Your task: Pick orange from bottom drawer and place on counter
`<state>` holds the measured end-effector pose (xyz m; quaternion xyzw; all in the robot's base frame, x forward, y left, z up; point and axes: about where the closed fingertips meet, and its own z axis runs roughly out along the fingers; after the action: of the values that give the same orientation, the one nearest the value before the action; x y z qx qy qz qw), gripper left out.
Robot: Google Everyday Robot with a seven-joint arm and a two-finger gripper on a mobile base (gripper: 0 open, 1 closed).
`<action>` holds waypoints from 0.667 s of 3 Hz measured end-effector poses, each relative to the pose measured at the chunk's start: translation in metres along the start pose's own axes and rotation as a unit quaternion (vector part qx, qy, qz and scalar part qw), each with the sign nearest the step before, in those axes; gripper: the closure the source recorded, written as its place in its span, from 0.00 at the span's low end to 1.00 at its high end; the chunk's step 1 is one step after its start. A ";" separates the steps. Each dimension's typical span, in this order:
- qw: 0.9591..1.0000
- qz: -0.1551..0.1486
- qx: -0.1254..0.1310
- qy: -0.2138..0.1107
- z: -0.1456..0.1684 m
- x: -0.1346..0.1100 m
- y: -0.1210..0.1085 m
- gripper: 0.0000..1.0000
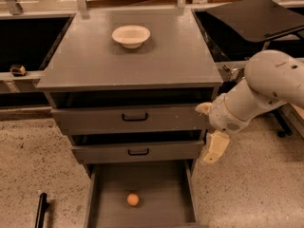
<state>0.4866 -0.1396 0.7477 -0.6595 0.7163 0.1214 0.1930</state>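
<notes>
The orange (133, 199) lies on the flat floor of the bottom drawer (161, 189), which is pulled out at the lower middle of the camera view. The counter (95, 61) is the grey top of the cabinet above it. My gripper (212, 148) hangs from the white arm at the cabinet's right front corner, level with the middle drawer. It is above and to the right of the orange, outside the drawer, and holds nothing that I can see.
A cream bowl (131, 35) sits at the back of the counter. The two upper drawers (135, 118) are partly pulled out over the bottom one. A black tilted tray (256, 15) stands at the back right. A black bar (41, 209) lies on the speckled floor at left.
</notes>
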 end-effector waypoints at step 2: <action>0.997 -0.040 -0.025 -0.052 0.046 -0.004 0.022 0.00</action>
<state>0.4703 -0.1139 0.7062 -0.6852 0.6748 0.1659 0.2182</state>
